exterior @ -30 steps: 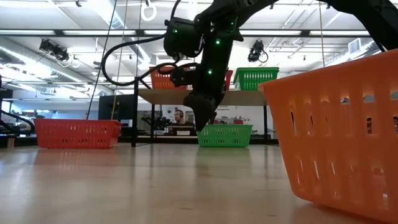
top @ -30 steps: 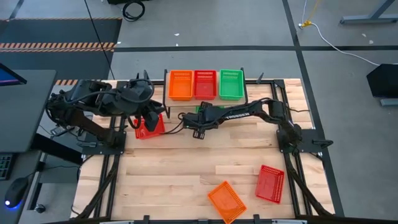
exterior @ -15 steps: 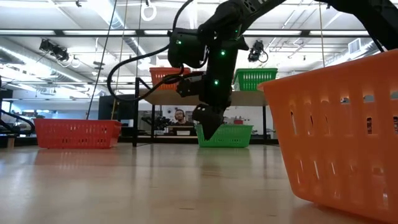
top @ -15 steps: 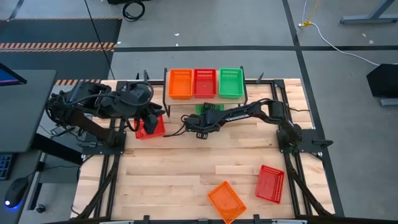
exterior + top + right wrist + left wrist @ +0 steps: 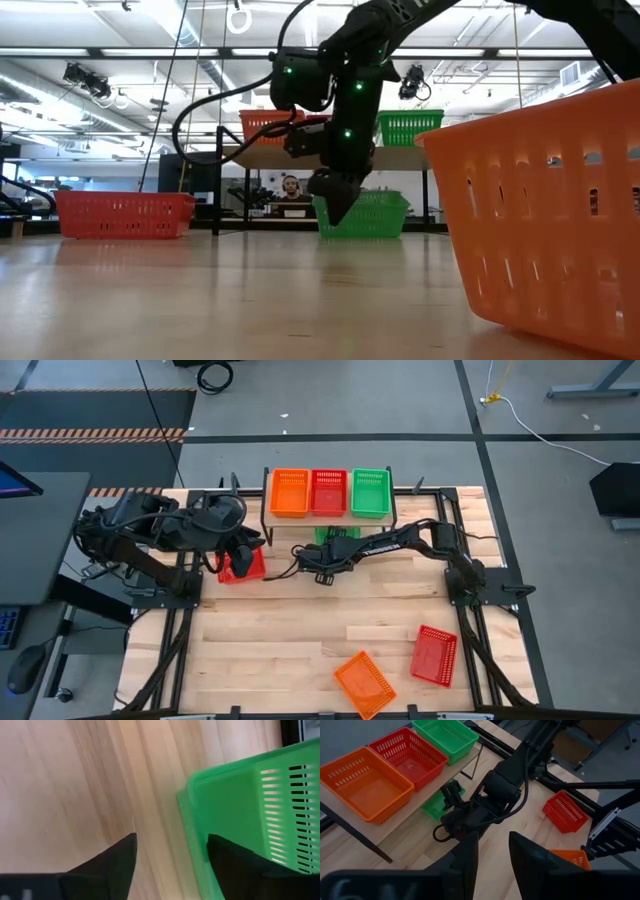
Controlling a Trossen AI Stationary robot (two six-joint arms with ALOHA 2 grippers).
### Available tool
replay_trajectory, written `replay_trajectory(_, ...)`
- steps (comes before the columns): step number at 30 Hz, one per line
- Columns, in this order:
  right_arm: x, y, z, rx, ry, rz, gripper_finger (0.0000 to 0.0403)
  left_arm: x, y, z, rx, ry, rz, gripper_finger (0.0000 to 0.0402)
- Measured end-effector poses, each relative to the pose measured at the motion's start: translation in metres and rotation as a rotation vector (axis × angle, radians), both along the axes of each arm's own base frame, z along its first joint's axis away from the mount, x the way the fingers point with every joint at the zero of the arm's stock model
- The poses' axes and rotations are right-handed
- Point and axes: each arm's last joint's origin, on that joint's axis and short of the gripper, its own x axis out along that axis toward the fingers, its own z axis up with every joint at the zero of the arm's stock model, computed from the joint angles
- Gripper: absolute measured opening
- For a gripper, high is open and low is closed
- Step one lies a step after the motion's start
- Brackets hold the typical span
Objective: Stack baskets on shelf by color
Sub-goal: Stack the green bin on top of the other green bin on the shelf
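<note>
small low shelf with light wood top board and thin black legs [image 5: 330,520], upper centre of the overhead frame: carries three rectangular plastic mesh baskets side by side, orange mesh basket [image 5: 290,493] at its left end, red mesh basket [image 5: 329,492] in the middle, green mesh basket [image 5: 370,493] at its right end. second green mesh basket [image 5: 328,535], on the plank tabletop [image 5: 300,630] just below the shelf's front edge, mostly covered from above by the right arm; at table height it shows under the shelf, centre of frame. right gripper [image 5: 320,574], centre of the overhead frame, arm stretched in from the right; its fingers [image 5: 107,857] stand apart, with the near rim of that green basket between them, one finger over bare wood and the other over the basket's inside, no grip visible. second red mesh basket [image 5: 241,563], left of centre, on the tabletop beside the shelf's left leg. left gripper [image 5: 236,548], over that red basket; its fingers [image 5: 470,855] are parted with nothing between them. third red mesh basket [image 5: 434,655], lower right of the overhead frame, on the tabletop. second orange mesh basket [image 5: 364,683], bottom centre-right, set at an angle near the table's front edge, just beside the third red one, not touching it. a seated person [image 5: 290,187], small, centre of the table-height frame, in the room beyond the shelf.
</note>
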Motion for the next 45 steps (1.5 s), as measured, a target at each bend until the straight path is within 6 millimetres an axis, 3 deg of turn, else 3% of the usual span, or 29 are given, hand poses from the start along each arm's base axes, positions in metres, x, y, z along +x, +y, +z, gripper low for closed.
replay_trajectory(16,-0.005,0.035,0.010,0.054,0.068,0.097,0.0057,0.000,0.000,0.000,0.010,-0.001,0.007,0.0117)
replay_trajectory(22,0.000,0.055,0.029,0.148,0.045,0.147,0.0010,0.000,0.001,0.000,0.030,0.002,0.018,0.0117)
replay_trajectory(29,0.004,0.082,0.071,0.166,0.018,0.171,0.0022,0.000,0.002,0.000,0.075,0.011,0.013,0.0117)
replay_trajectory(37,0.004,0.105,0.135,0.183,-0.096,0.210,0.0007,0.000,0.002,0.000,0.135,0.026,-0.002,0.0117)
replay_trajectory(45,-0.026,0.109,0.198,0.123,-0.029,0.379,0.0010,0.000,0.003,0.001,0.190,0.046,-0.034,0.0117)
